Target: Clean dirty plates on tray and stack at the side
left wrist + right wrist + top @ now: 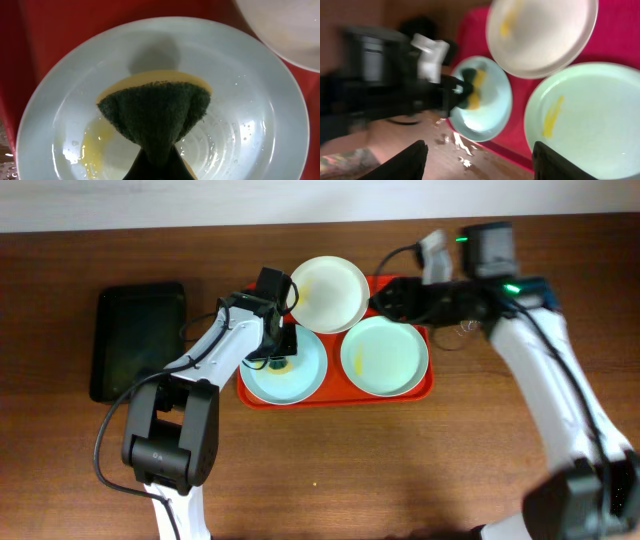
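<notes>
The red-orange tray (pixel 432 385) holds three plates. The cream-white plate (pixel 325 292) is at the back, with a yellow smear in the right wrist view (pixel 540 35). The left mint plate (pixel 300 380) is wet, with a yellow smear (pixel 95 145). My left gripper (pixel 280 350) is shut on a green and yellow sponge (pixel 155 115) and presses it on this plate (pixel 250 125). The right mint plate (pixel 385 355) has a yellow streak (pixel 552 117). My right gripper (pixel 380 300) hovers open and empty (pixel 480 162) over the tray's back right.
A smaller black tray (pixel 140 340) lies on the wooden table to the left of the red tray. Water drops (pixel 462 147) lie on the table beside the tray's edge. My left arm (pixel 395 75) shows blurred in the right wrist view.
</notes>
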### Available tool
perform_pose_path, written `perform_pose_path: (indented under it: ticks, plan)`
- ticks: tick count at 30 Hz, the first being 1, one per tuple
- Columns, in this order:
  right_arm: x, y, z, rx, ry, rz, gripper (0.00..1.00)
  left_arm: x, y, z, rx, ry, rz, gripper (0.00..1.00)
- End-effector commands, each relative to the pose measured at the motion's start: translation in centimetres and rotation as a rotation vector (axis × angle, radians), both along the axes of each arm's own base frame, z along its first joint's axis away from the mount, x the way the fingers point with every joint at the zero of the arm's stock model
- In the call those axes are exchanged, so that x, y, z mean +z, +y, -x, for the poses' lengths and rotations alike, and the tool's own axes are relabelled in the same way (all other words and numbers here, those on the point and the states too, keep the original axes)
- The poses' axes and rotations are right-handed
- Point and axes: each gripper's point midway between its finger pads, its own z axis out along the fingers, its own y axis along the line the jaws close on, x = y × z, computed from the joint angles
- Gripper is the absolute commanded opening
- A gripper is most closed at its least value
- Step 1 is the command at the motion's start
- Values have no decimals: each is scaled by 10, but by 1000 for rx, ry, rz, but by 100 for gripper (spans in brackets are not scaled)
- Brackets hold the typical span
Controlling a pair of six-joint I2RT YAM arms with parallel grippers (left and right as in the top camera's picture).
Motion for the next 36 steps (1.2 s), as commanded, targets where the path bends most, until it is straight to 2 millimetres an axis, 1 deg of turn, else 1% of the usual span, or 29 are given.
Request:
perform_pose_path:
  ticks: [1, 2, 3, 4, 5, 7, 8, 9, 11, 12, 14, 15, 17, 18, 19, 21, 23, 27, 29, 31, 32, 33, 35, 36]
  plan:
    - [-43, 21, -8, 62, 113, 116, 68, 0, 1, -1, -5, -2, -4, 0]
    - [-53, 31, -11, 84, 126, 112, 63, 0, 1, -1, -6, -2, -4, 0]
    - [-58, 46, -19, 109, 88, 107, 59, 0, 1, -1, -6, -1, -4, 0]
    - [-60, 56, -23, 125, 59, 110, 57, 0, 1, -1, -6, -1, -4, 0]
    - [-69, 63, -27, 126, 31, 155, 58, 0, 1, -1, -6, -1, -4, 0]
    - [-98, 75, -39, 116, -11, 271, 59, 0, 1, -1, -6, 0, -4, 0]
    - [-115, 87, -41, 137, -6, 267, 48, 0, 1, 0, -6, 2, -5, 0]
    - [-127, 88, -42, 139, 8, 278, 47, 0, 2, 0, -5, 3, -5, 0]
    - [-144, 79, -45, 123, 39, 309, 47, 0, 2, 0, -5, 3, -5, 0]
    - [-148, 80, -43, 132, 45, 309, 47, 0, 2, 0, -5, 3, -5, 0]
    - [-153, 88, -36, 203, 51, 283, 47, 0, 2, 0, -6, 3, -5, 0]
    - [-159, 87, -33, 214, 67, 285, 47, 0, 2, 0, -6, 3, -6, 0]
    - [-170, 88, -29, 253, 81, 289, 42, 0, 2, 0, -5, 3, -5, 0]
    - [-176, 95, -23, 302, 91, 252, 41, 0, 2, 0, -5, 3, -5, 0]
    - [-180, 97, -21, 325, 97, 240, 41, 0, 2, 0, -6, 3, -5, 0]
    - [-180, 97, -20, 333, 91, 243, 41, 0, 2, 0, -5, 3, -5, 0]
    - [-187, 95, -17, 343, 98, 248, 41, 0, 2, 0, -5, 3, -5, 0]
    - [-210, 92, -11, 345, 131, 256, 40, 0, -1, 1, -9, 9, 12, 0]
    - [-223, 88, -10, 340, 153, 279, 32, 0, -1, 1, -9, 9, 12, 0]
    - [-225, 84, -12, 331, 161, 273, 20, 0, -2, 1, -10, 9, 12, 0]
    - [-224, 85, -12, 333, 163, 263, 18, 0, -2, 1, -10, 9, 12, 0]
    - [-224, 85, -12, 333, 164, 261, 14, 0, -3, 2, -12, 12, 20, 0]
    - [-222, 87, -11, 338, 165, 249, 13, -1, -20, 11, -36, 53, 115, 0]
    - [-222, 87, -11, 337, 166, 247, 13, -3, -21, 14, -40, 64, 118, 0]
